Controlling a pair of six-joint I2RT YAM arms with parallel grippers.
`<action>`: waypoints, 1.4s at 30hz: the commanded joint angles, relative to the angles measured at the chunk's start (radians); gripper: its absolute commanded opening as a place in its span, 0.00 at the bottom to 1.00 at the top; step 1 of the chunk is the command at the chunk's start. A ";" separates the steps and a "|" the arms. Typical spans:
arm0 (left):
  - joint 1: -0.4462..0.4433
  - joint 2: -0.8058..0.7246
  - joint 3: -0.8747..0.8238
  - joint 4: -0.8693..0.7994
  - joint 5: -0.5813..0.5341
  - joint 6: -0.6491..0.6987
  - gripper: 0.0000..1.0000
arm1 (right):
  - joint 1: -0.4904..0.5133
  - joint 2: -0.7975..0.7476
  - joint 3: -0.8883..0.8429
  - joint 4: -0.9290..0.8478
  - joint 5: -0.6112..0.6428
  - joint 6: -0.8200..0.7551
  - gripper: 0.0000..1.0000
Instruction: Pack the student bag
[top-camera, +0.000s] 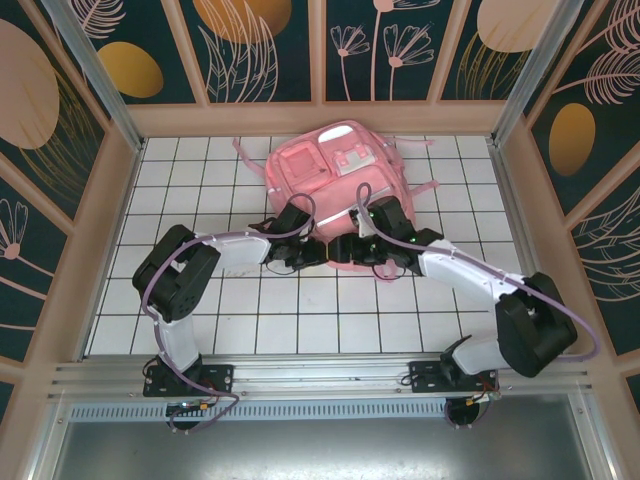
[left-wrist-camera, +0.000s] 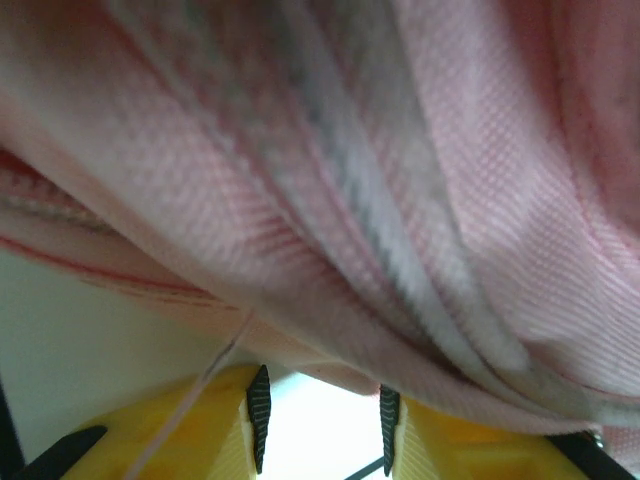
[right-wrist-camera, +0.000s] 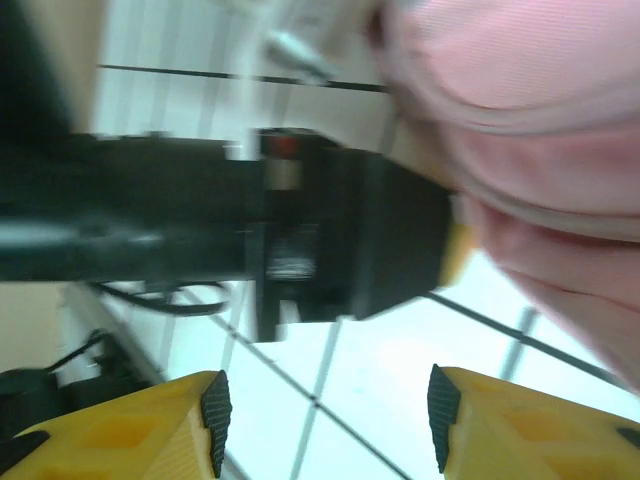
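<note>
The bag (top-camera: 335, 165) lies flat on the far middle of the table (top-camera: 200, 300), and its near edge is met by both arms from the top view. Seen from the left wrist, the bag's pink fabric (left-wrist-camera: 400, 180) is spread just beyond and above the left gripper (left-wrist-camera: 322, 415), with a pale strip running across it. The folds hang close over the fingertips, nearest on the right-hand one. A loose pink thread (left-wrist-camera: 215, 370) is draped from the fabric down over the left-hand finger. The jaws of this gripper are held a narrow way apart, and only white table is seen between the black pads (left-wrist-camera: 259, 415). Whether any fabric is touched cannot be told.

From the right wrist, the bag (right-wrist-camera: 540, 120) is seen ahead and to the right of the right gripper (right-wrist-camera: 325, 415), apart from its fingers. These jaws are spread wide, with bare tiles between them. Straight ahead, the black, blurred left arm (right-wrist-camera: 150, 220) is stretched across the view, its yellow tip set against the bag.
</note>
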 joint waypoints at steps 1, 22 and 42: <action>-0.011 -0.019 -0.012 0.076 0.045 -0.001 0.37 | -0.028 -0.014 -0.050 0.132 -0.089 0.044 0.54; -0.142 -0.081 0.080 0.047 0.051 -0.007 0.44 | -0.205 -0.225 -0.169 -0.085 0.233 -0.019 0.51; -0.060 -0.048 0.024 0.008 -0.089 -0.038 0.44 | -0.185 0.006 -0.122 0.069 0.174 -0.087 0.55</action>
